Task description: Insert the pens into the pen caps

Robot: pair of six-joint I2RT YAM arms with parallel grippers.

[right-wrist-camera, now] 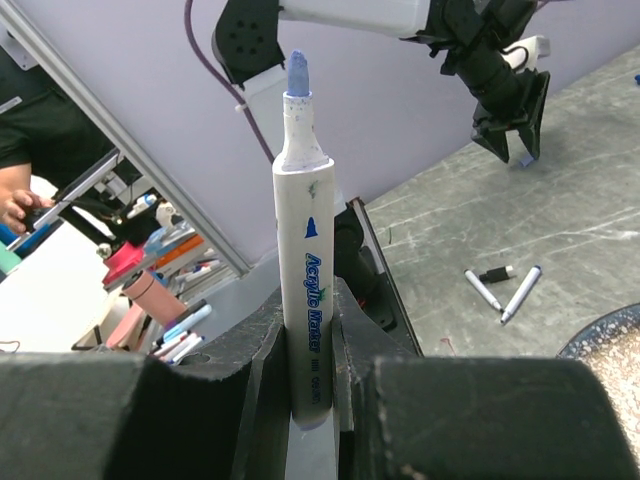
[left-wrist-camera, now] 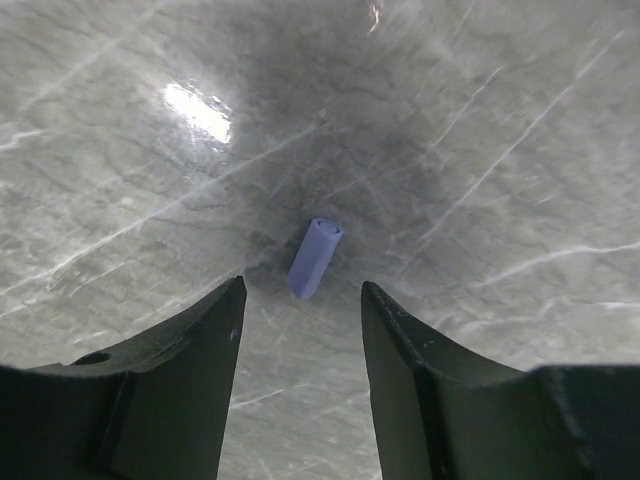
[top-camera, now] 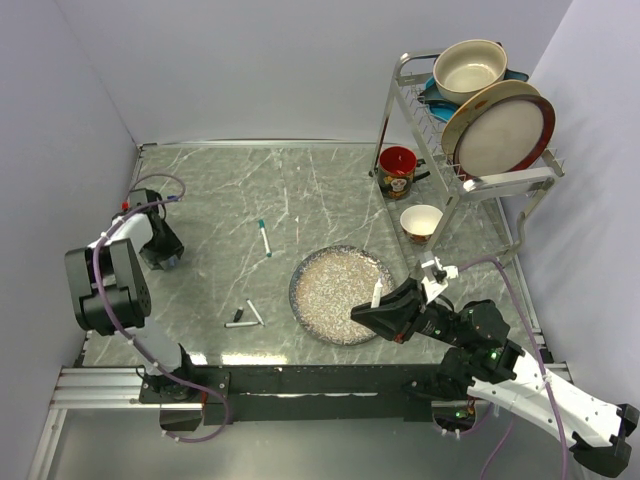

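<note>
bright light from above; glare on the grey marbled table (left-wrist-camera: 480,150), soft shadow around the small blue plastic cap (left-wrist-camera: 315,257).

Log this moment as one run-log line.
left gripper open over blue cap on table | right gripper shut on uncapped blue-tipped marker | cap not yet fitted

Far right corner: blocked by dish rack (top-camera: 470,130), red mug (top-camera: 398,170), small bowl (top-camera: 421,222).
Centre: speckled plate (top-camera: 330,290), low; right gripper (top-camera: 370,312) clamping upright pen (right-wrist-camera: 305,290) over its right rim.
Left of marble table (top-camera: 200,200): open between scattered pens (top-camera: 265,238).
By left gripper (left-wrist-camera: 303,290): jaws spread, blue cap (left-wrist-camera: 314,257) loose between.
</note>
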